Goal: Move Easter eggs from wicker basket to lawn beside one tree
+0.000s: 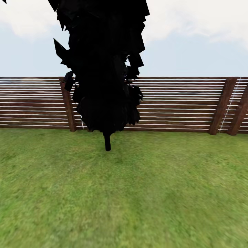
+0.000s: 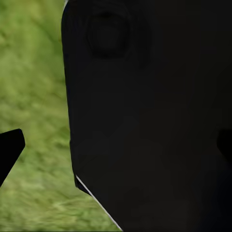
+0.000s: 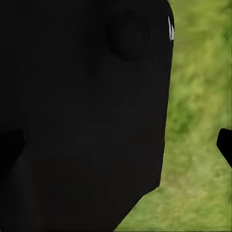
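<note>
The lawn (image 1: pixel 144 193) spreads out ahead as mottled green grass, up to the garden's brown slat fence (image 1: pixel 179 103). The Easter eggs, the wicker basket and the pale-trunked tree are out of view. In the left wrist view my left gripper (image 2: pixel 116 150) is open, one black fingertip (image 2: pixel 9 151) at the picture's edge over grass, and a dark part of my own body (image 2: pixel 145 116) sits between the fingers. My right gripper (image 3: pixel 116 147) is open too, with a fingertip (image 3: pixel 225 145) over grass and the same dark bulk (image 3: pixel 82 116) in front. Nothing is held.
An all-black conifer-like tree (image 1: pixel 103 69) stands straight ahead on a thin black stem (image 1: pixel 107 142), just before the fence. Slanted fence posts (image 1: pixel 222 105) rise at the right. Open grass lies between me and the black tree and to both sides.
</note>
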Available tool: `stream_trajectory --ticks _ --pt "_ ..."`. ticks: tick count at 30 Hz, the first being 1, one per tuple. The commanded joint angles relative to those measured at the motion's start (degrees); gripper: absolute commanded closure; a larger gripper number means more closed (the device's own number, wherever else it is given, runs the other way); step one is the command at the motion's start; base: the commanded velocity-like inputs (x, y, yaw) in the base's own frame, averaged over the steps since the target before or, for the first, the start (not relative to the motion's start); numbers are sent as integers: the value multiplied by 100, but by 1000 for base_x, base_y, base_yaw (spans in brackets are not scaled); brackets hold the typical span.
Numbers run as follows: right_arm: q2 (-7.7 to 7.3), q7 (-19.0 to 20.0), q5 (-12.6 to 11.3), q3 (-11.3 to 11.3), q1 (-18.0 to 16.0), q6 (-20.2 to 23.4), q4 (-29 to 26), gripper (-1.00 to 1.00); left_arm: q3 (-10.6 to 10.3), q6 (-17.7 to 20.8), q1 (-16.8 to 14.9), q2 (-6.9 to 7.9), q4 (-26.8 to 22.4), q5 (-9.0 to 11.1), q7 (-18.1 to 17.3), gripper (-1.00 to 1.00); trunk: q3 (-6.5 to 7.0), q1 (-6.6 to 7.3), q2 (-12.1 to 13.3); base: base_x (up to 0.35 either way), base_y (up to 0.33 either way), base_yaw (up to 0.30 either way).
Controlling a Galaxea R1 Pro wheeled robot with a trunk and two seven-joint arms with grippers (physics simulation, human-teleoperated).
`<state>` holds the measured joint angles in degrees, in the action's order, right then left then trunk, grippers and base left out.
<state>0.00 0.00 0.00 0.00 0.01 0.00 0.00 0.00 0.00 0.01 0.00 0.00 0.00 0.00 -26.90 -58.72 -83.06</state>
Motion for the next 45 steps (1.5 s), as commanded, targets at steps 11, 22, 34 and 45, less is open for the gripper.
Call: stream_trajectory --ticks 11,22,34,45 --pt "-305 54 -25 14 -361 14 32 -100 -98 -22 31 118 -60 -33 -49 -100 -3 0 -2 0 0 0" --pt "-356 48 4 -28 -722 178 -142 -100 -96 115 14 -76 -193 17 -23 -100 -3 0 -2 0 0 0" --pt "-338 -1676 -407 -13 -2227 5160 -4266 -100 227 5103 -27 -39 -6257 1073 322 -100 -3 0 -2 0 0 0" --pt "-276 -1740 -790 785 -2312 5142 -4240 -100 244 5137 -1152 -23 -5123 1125 445 -100 -3 0 -2 0 0 0"
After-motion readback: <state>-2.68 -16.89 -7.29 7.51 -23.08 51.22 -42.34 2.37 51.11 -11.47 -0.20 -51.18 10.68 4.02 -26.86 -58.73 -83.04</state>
